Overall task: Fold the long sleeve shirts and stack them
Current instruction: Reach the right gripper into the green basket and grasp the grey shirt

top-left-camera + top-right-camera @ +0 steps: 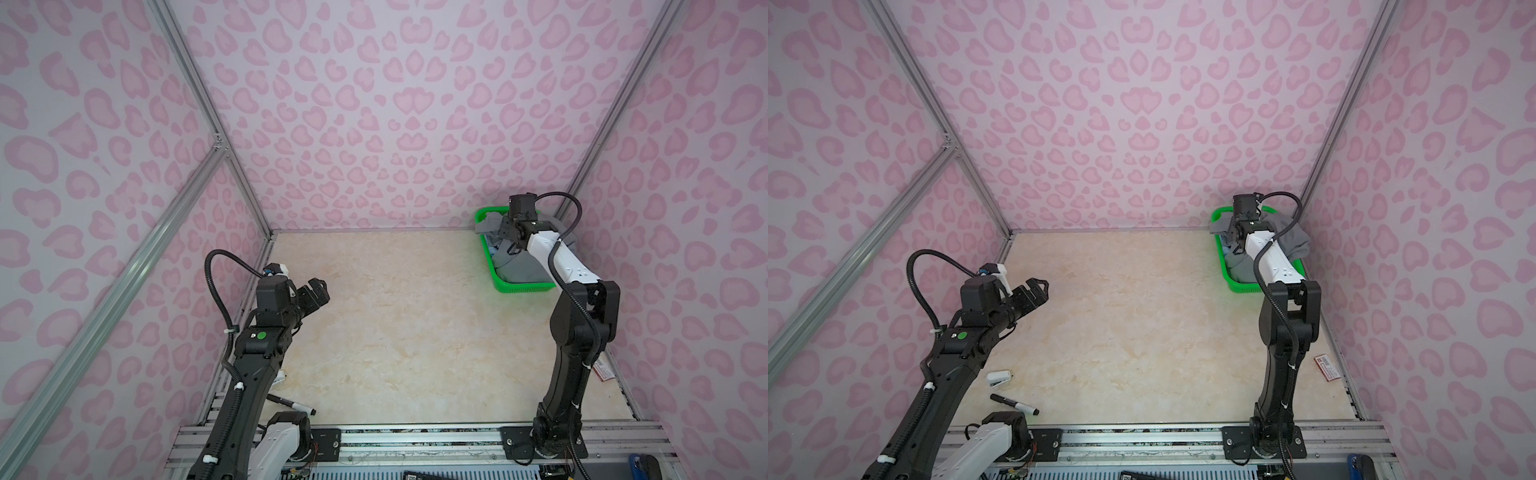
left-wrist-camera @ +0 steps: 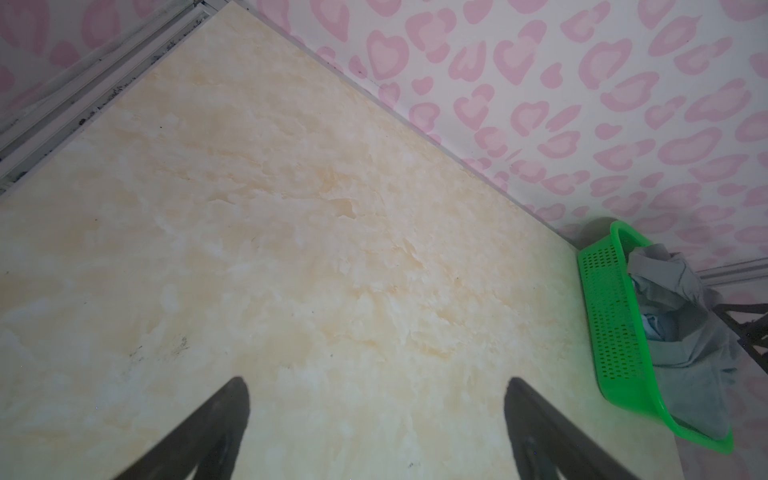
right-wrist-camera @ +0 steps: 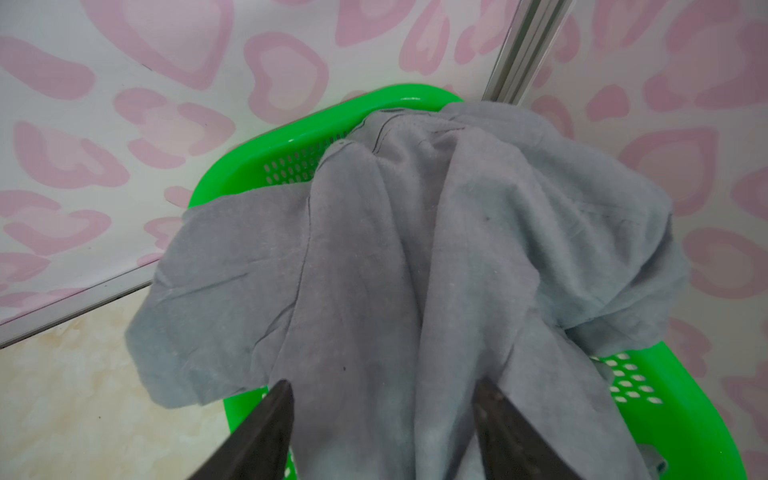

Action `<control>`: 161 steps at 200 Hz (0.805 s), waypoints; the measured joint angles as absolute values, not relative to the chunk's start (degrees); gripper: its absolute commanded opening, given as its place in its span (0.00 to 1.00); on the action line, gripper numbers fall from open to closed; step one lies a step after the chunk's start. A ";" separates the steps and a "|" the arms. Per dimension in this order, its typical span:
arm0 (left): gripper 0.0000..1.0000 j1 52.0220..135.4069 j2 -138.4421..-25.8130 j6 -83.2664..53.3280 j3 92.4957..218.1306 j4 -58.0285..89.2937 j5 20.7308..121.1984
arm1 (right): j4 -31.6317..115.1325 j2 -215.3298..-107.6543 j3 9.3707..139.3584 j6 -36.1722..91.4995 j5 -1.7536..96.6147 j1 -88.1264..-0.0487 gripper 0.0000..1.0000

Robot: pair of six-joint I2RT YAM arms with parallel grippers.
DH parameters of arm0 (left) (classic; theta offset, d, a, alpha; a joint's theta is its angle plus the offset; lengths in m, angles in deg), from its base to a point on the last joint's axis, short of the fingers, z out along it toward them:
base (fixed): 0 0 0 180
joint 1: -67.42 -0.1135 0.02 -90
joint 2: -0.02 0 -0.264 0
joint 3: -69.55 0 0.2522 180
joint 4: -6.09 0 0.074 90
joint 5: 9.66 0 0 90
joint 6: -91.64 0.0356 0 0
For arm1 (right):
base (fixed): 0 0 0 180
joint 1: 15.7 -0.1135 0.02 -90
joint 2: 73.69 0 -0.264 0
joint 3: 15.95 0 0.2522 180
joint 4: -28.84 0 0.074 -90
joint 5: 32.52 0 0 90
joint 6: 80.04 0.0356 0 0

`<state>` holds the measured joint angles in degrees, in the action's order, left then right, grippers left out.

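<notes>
Arm on the left: it rises from the near rail, bends at the elbow, and its forearm angles in toward the middle of the table (image 1: 395,332). We see the wrist held above the surface.
Left gripper (image 2: 376,382): the jaws are spread wide with nothing between the fingers. Only bare marble-patterned tabletop lies under it.
Arm on the right: the dark lower links stand nearly upright from the near rail. The white forearm reaches away to the far right corner, with the wrist tipped down over the green basket (image 1: 523,287).
Right gripper (image 3: 382,384): it is above the heap, its two dark fingers apart with nothing between them and the grey cloth below.
Grey shirt (image 3: 415,249): it lies crumpled on top of the basket and spills over the rim on two sides. Its folds lie below the right gripper, clear of both fingers.
Light blue shirt (image 2: 660,328): it sits inside the basket under the grey shirt. We see only a small patch of it.
Basket: it stands on the table in the far right corner, close to both walls.
Shirts and left gripper: they are well apart, with open tabletop between them.
</notes>
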<state>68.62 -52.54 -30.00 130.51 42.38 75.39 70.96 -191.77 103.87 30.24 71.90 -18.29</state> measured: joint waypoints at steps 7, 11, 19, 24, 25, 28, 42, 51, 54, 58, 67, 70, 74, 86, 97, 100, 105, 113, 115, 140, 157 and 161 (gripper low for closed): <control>0.97 68.66 -52.36 -29.83 130.51 42.38 75.36 | 71.77 -192.69 104.66 30.37 70.30 -17.73 0.46; 0.97 68.68 -52.34 -29.78 130.51 42.38 75.36 | 72.18 -193.17 105.12 30.37 69.36 -17.46 0.42; 0.97 68.68 -52.36 -29.78 130.51 42.44 75.36 | 72.93 -193.96 106.04 30.35 67.79 -16.98 0.37; 0.97 68.68 -52.41 -29.78 130.51 42.46 75.36 | 73.47 -194.35 106.60 30.30 67.33 -16.79 0.36; 0.97 68.68 -52.41 -29.78 130.51 42.46 75.36 | 73.54 -194.37 106.69 30.30 67.24 -16.76 0.36; 0.97 68.68 -52.43 -29.78 130.51 42.46 75.34 | 73.82 -194.55 107.00 30.30 66.83 -16.72 0.35; 0.97 68.73 -52.56 -29.78 130.51 42.44 74.80 | 74.22 -194.99 107.78 30.21 64.55 -16.79 0.31; 0.97 68.73 -52.63 -29.78 130.51 42.44 74.40 | 74.17 -195.36 108.07 29.86 62.98 -16.85 0.29; 0.97 68.73 -52.63 -29.78 130.51 42.44 74.29 | 74.17 -195.51 108.11 29.86 62.61 -16.85 0.28; 0.97 68.75 -52.63 -29.78 130.51 42.46 74.29 | 74.19 -195.77 108.20 29.84 62.28 -16.96 0.24; 0.97 68.79 -52.61 -29.78 130.51 42.42 74.14 | 74.54 -196.47 108.40 29.67 61.25 -17.01 0.20; 0.97 68.79 -52.58 -29.78 130.51 42.44 74.12 | 74.87 -196.78 108.55 29.65 60.69 -17.01 0.20; 0.97 68.79 -52.56 -29.78 130.51 42.46 74.12 | 75.11 -196.98 108.64 29.71 60.29 -16.98 0.21; 0.97 68.81 -52.36 -29.78 130.51 42.44 74.05 | 75.92 -197.22 108.64 29.71 59.70 -16.92 0.38; 0.97 68.81 -51.97 -29.78 130.51 42.44 73.88 | 75.62 -196.28 107.65 29.84 58.67 -16.83 0.58; 0.97 68.81 -51.86 -29.78 130.51 42.44 73.88 | 75.27 -195.45 106.82 29.84 58.15 -16.85 0.67; 0.97 68.81 -51.71 -29.78 130.51 42.44 73.90 | 74.94 -194.53 105.82 29.91 57.95 -16.94 0.75; 0.97 68.81 -51.53 -29.78 130.51 42.44 73.88 | 73.34 -192.14 103.22 30.02 57.95 -17.05 0.88; 0.97 68.81 -51.51 -29.78 130.49 42.44 73.86 | 72.95 -191.60 102.63 30.08 58.04 -17.11 0.92; 0.97 68.81 -51.47 -29.80 130.49 42.44 73.55 | 67.29 -188.04 98.15 30.43 57.93 -18.01 0.99; 0.97 68.81 -51.47 -29.80 130.49 42.44 73.22 | 66.70 -190.61 100.70 29.91 58.41 -18.64 0.98; 0.97 68.81 -51.47 -29.80 130.49 42.44 73.20 | 66.81 -191.69 101.84 29.67 58.78 -18.75 0.96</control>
